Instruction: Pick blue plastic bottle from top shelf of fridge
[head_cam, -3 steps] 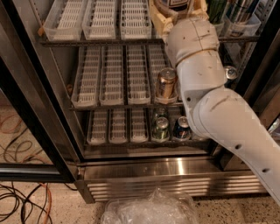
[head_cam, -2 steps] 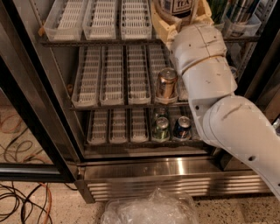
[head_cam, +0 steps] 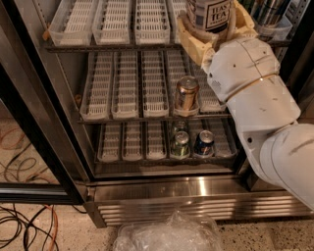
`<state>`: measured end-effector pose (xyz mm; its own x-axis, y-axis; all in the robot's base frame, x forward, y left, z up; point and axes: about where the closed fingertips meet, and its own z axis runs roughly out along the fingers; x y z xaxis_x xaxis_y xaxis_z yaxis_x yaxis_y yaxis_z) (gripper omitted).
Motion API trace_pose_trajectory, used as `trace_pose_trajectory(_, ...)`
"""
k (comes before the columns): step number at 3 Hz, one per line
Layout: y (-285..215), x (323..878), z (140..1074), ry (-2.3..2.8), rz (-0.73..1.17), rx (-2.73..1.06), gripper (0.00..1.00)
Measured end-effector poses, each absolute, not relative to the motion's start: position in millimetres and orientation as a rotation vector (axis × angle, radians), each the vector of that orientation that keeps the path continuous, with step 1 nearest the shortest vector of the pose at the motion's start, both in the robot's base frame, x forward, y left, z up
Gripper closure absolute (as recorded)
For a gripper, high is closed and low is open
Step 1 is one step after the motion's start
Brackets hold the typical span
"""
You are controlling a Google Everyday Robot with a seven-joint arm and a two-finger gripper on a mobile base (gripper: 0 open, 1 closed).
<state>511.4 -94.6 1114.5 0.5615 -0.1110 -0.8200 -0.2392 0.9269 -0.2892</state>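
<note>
The blue plastic bottle (head_cam: 209,12) stands at the right end of the top shelf (head_cam: 113,47) of the fridge (head_cam: 196,188). Only its lower part shows, with a pale label and a dark navy panel with white lettering. My gripper (head_cam: 214,28) reaches up from the lower right on a white arm (head_cam: 255,93). Its cream fingers (head_cam: 189,35) wrap both sides of the bottle's base and are shut on it. The bottle's top is cut off by the frame's upper edge.
White slotted lane trays (head_cam: 113,22) line the shelf to the bottle's left. Dark bottles (head_cam: 267,12) stand to its right. A copper can (head_cam: 186,93) sits on the middle rack, a green can (head_cam: 180,144) and a blue can (head_cam: 203,142) below. The black door frame (head_cam: 29,132), floor cables (head_cam: 24,225) and a plastic bag (head_cam: 167,235) are nearby.
The gripper and bottle have shifted slightly down and to the right, so more of the bottle's label and the cream fingers now show. The arm's elbow has moved right.
</note>
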Motion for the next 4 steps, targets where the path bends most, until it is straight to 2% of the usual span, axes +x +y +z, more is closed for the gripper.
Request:
trace_pose_trajectory(2,-92.5,511.6,1115.1,0.983,0.092,-0.407,1.0)
trace_pose_trajectory(4,-69.4,469.2,1086.3,1.028,0.305,-0.557,1.0)
